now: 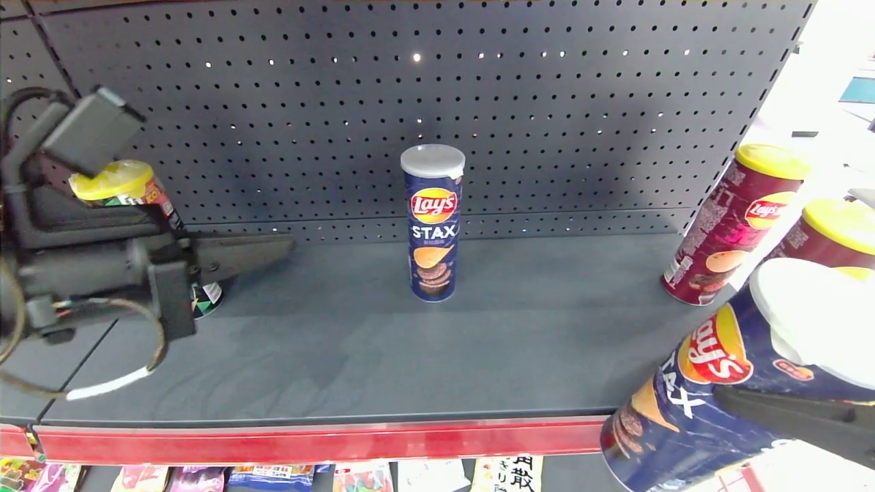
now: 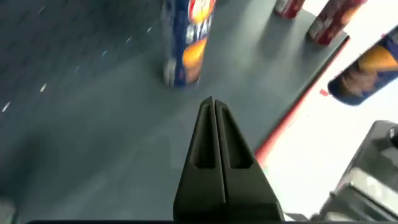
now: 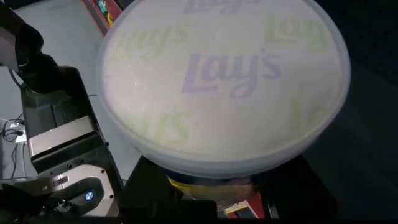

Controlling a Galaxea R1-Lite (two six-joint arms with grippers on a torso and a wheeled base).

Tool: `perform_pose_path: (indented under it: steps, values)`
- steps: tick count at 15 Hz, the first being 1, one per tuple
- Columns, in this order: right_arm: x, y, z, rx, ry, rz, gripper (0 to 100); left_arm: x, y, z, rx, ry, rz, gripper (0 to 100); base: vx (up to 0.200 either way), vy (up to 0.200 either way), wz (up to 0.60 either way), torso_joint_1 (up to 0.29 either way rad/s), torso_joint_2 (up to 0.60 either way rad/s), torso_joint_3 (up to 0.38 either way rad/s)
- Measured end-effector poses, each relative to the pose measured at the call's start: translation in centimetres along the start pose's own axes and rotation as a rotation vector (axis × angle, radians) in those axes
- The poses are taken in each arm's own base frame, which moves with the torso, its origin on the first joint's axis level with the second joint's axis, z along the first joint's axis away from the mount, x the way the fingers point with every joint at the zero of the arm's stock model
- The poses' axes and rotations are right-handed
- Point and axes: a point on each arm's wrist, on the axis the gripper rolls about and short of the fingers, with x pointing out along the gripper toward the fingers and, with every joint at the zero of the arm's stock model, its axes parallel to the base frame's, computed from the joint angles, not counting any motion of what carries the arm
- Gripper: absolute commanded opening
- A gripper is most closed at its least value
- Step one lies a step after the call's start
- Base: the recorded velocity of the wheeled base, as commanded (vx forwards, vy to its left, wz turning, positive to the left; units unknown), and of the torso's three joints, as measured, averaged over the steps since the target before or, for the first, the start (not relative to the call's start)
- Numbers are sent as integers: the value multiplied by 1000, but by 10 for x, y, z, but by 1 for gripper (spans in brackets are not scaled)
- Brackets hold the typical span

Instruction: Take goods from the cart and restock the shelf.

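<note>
Dark-blue chip can (image 1: pixel 656 417), white-lidded and tilted, is clamped by right gripper (image 1: pixel 742 383). Left gripper (image 2: pixel 213 106) jaws are pressed together.

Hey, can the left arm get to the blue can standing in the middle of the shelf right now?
Probably yes: the left gripper points toward the blue can with only bare shelf between them, though its shut jaws would need opening.
</note>
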Motion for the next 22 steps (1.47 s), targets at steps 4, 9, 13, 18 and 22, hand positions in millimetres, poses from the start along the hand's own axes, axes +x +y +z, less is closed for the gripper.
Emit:
perform_pose_path:
  steps: [4, 9, 13, 18, 22]
  values:
    - [-2, 0, 2, -4, -9, -10, 0, 72, 27, 17, 19, -9, -99, 0, 0, 0, 0, 0, 0, 0]
    - [-3, -1, 1, 1, -9, -33, 0, 122, 39, 19, 63, -14, -240, 0, 0, 0, 0, 0, 0, 0]
    - [-4, -3, 0, 13, -6, -48, 0, 135, 35, 15, 60, 0, -286, 0, 0, 0, 0, 0, 0, 0]
    - [-4, -4, 1, 13, -6, -51, 0, 144, 33, 13, 59, -2, -362, 0, 0, 0, 0, 0, 0, 0]
    - [-3, -5, 1, 15, -4, -57, 0, 158, 36, 7, 61, -3, -386, 0, 0, 0, 0, 0, 0, 0]
